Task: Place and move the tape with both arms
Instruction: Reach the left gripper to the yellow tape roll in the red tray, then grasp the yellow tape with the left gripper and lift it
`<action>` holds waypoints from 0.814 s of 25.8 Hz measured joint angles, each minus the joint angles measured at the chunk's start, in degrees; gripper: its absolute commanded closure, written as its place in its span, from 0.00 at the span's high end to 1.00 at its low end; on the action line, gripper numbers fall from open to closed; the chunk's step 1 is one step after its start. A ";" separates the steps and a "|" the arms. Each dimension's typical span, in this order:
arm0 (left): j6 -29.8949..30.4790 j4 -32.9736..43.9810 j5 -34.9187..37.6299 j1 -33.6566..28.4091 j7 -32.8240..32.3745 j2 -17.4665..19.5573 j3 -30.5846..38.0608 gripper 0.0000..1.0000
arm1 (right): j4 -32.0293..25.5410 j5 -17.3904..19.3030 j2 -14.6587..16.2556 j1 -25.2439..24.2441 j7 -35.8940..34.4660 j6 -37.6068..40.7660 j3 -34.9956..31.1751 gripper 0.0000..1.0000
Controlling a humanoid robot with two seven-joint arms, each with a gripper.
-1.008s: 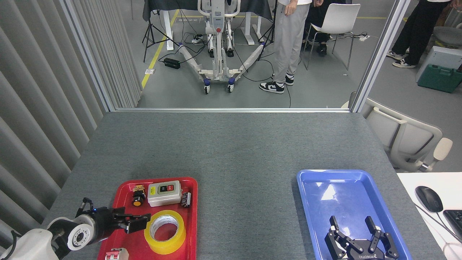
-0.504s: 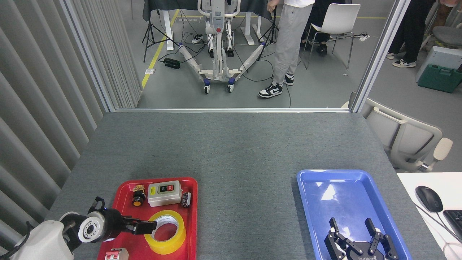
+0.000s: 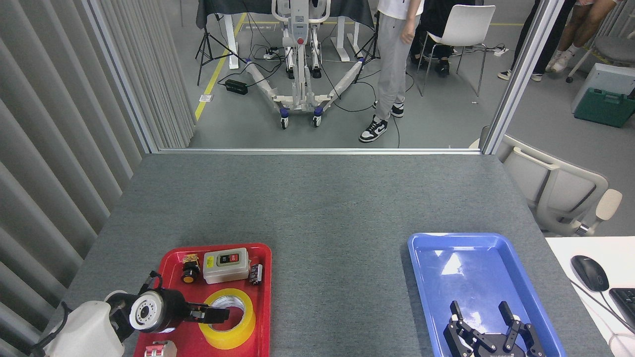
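The tape (image 3: 239,333), a yellow roll with a white core, lies flat at the front of the red tray (image 3: 265,302). My left gripper (image 3: 218,313) comes in from the left and reaches over the roll's left rim, its dark fingertips above the core hole. The fingers are seen side-on, so their spread does not show. My right gripper (image 3: 477,317) hovers low over the near end of the blue tray (image 3: 471,258), its fingers (image 3: 454,311) spread apart with nothing between them.
Behind the tape in the red tray sit a grey switch box (image 3: 225,265), a black push button (image 3: 188,275) and a small black part (image 3: 255,273). A red-and-silver piece (image 3: 158,350) lies at the tray's front. A mouse (image 3: 589,272) and keyboard (image 3: 626,303) are at right.
My left gripper has moved right, from beside the tape's left edge to over its rim and core. The right gripper has sunk slightly toward the bottom edge. A person beyond the table has stepped.
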State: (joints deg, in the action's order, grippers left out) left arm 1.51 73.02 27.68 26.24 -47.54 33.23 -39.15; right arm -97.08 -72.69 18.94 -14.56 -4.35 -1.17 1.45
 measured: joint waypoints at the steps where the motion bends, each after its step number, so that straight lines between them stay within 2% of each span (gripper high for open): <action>1: -0.50 -0.67 0.09 0.23 0.00 -0.25 0.01 0.68 | -0.06 0.00 -0.01 -0.04 0.14 0.00 0.10 1.00; 3: -1.68 -1.55 0.21 0.34 -0.01 -0.55 -0.04 0.65 | -0.13 0.00 -0.03 -0.07 0.23 -0.04 0.22 1.00; 6: -2.69 -2.09 0.32 0.52 -0.19 -0.73 -0.06 0.54 | -0.20 0.00 -0.05 -0.10 0.29 -0.10 0.31 1.00; 10: -2.95 -2.38 0.34 0.57 -1.85 -0.74 -0.65 0.26 | -0.21 0.00 -0.05 -0.11 0.30 -0.10 0.45 1.00; 12: -2.82 -2.33 0.36 0.69 -2.93 -0.64 -1.15 0.16 | -0.21 0.00 -0.03 -0.11 0.32 -0.10 0.46 1.00; 13: -2.75 -2.31 0.40 0.71 -3.39 -0.60 -1.29 0.05 | -0.21 0.00 -0.02 -0.10 0.33 -0.10 0.47 1.00; 14: -2.32 -2.21 0.43 0.71 -4.04 -0.56 -1.38 0.00 | -0.21 0.00 0.01 -0.10 0.34 -0.10 0.47 1.00; 19: 2.68 -1.68 0.55 0.72 -5.59 -0.69 -0.67 0.00 | -0.21 0.00 0.10 -0.06 0.51 -0.02 0.54 1.00; 21: 4.96 -1.19 0.73 0.59 -4.19 -0.80 1.14 0.00 | -0.21 0.00 0.10 -0.07 0.62 0.07 0.55 1.00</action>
State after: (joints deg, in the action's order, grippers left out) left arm 6.47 71.84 28.42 26.83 -51.72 32.43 -38.01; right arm -97.29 -72.69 19.04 -14.63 -3.73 -1.09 2.00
